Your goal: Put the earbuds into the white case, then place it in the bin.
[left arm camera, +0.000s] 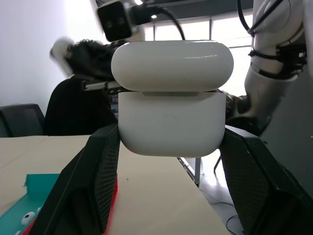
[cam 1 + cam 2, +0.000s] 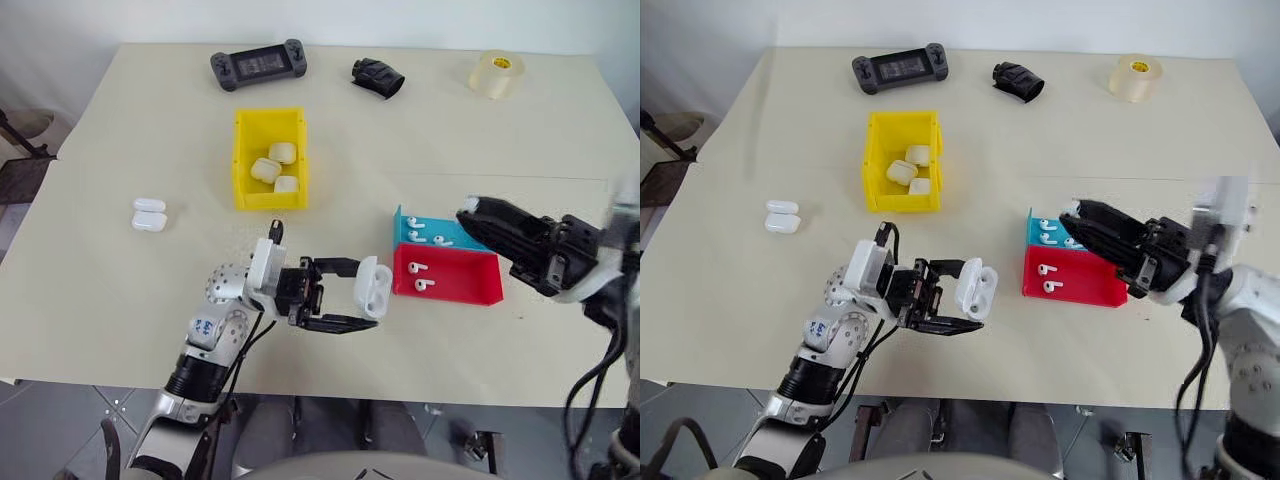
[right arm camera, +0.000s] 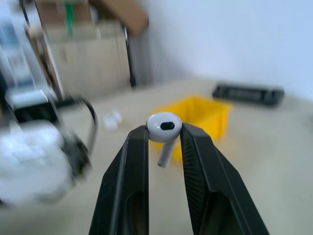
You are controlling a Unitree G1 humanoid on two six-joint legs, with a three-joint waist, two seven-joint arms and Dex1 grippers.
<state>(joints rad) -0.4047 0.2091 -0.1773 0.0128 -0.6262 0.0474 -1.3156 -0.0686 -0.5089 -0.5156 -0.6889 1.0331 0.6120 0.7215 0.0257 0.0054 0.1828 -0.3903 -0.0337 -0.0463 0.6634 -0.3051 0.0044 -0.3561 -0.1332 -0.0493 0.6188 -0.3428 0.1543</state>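
Note:
My left gripper [image 2: 362, 296] is shut on the white case [image 2: 373, 287], holding it above the table's near edge with its lid flipped open. In the left wrist view the case [image 1: 171, 98] sits clamped between both black fingers [image 1: 98, 171]. To the right of it, my right gripper [image 2: 468, 208] hovers over the trays, shut on one earbud [image 3: 164, 128] whose stem hangs down between the fingertips. More earbuds [image 2: 417, 236] lie in the blue tray [image 2: 452, 232] and in the red tray [image 2: 470, 285]. The yellow bin [image 2: 241, 165] stands further back on the table.
Three cream cases [image 2: 265, 170] lie inside the bin. Another white case [image 2: 148, 214] lies at the left of the table. Along the far edge are a black game controller [image 2: 258, 68], a black object [image 2: 378, 78] and a tape roll [image 2: 496, 74].

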